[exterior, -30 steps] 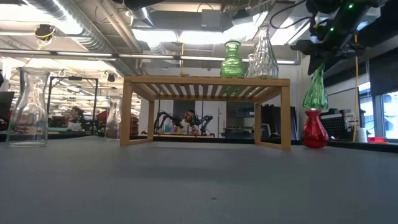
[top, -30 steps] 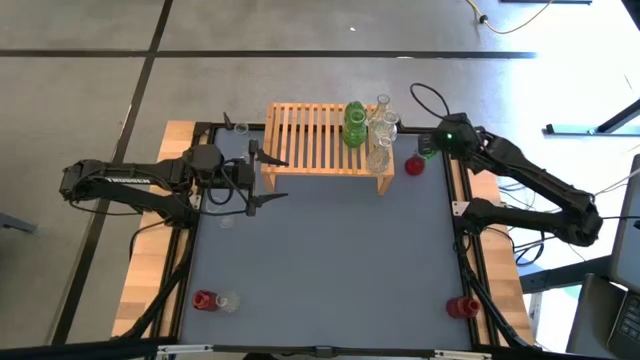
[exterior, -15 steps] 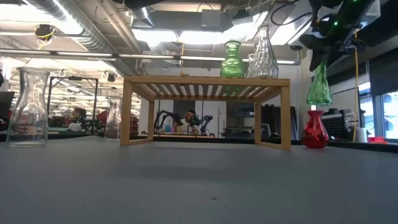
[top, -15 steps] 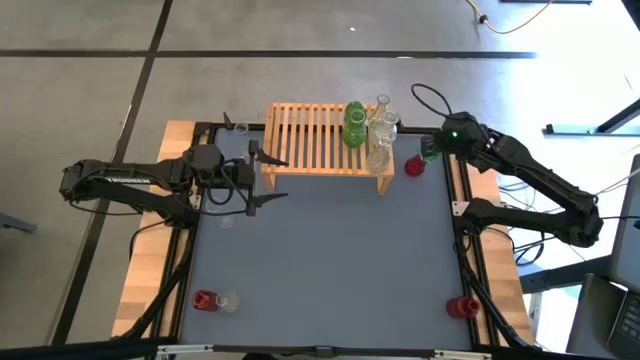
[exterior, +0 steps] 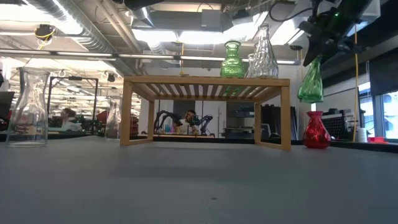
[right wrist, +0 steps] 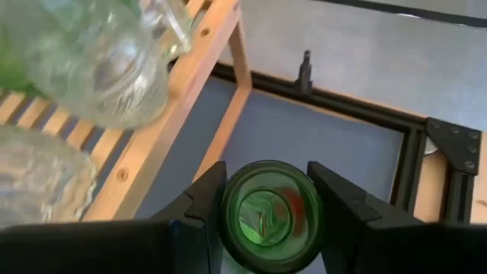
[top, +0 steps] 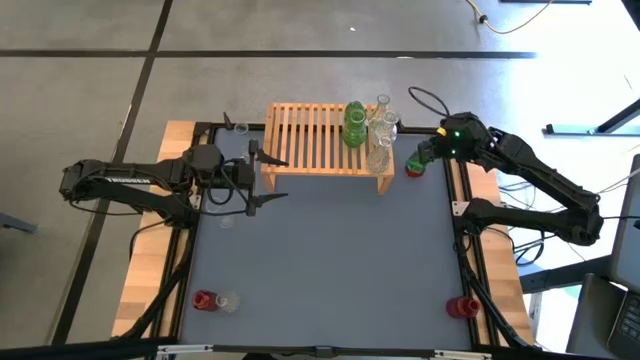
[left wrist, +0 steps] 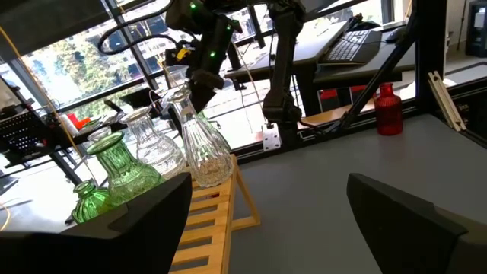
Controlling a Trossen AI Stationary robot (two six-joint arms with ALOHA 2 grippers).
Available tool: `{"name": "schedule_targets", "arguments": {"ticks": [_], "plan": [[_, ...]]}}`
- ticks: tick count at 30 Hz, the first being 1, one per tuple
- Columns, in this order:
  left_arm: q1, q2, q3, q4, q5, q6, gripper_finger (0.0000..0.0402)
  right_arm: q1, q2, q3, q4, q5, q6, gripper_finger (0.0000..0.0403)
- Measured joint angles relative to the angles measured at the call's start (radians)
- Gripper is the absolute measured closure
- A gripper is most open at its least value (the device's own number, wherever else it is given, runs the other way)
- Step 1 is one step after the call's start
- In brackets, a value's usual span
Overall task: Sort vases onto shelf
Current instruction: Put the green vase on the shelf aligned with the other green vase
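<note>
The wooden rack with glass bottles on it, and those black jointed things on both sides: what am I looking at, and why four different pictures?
Those are two robot arms at a table, each ending in a two-finger gripper. One picture looks straight down from above, one looks level across the tabletop, and two come from cameras on the arms' wrists.

The shelf is a low slatted wooden rack. At its right end stand two green vases and some clear vases. On the table, a red vase stands beside the rack, and more vases sit near the corners.

The right gripper holds a green vase by its neck, lifted above the red one, at about the rack's top. Its wrist camera looks down into that vase's mouth.

The left gripper waits open by the rack's left end, holding nothing.
</note>
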Motion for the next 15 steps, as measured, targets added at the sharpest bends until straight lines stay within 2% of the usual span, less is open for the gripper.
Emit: {"name": "schedule_targets", "arguments": {"ticks": [5, 15], "plan": [[0.0, 0.0, 0.0, 0.0, 0.0, -0.016, 0.0056, 0.113, 0.0, -0.001, -0.051, 0.01, 0.045, 0.0265], [0.0, 0.0, 0.0, 0.0, 0.0, -0.018, 0.0056, 0.448, 0.006, -0.002, -0.059, 0.079, 0.188, 0.0265]]}}
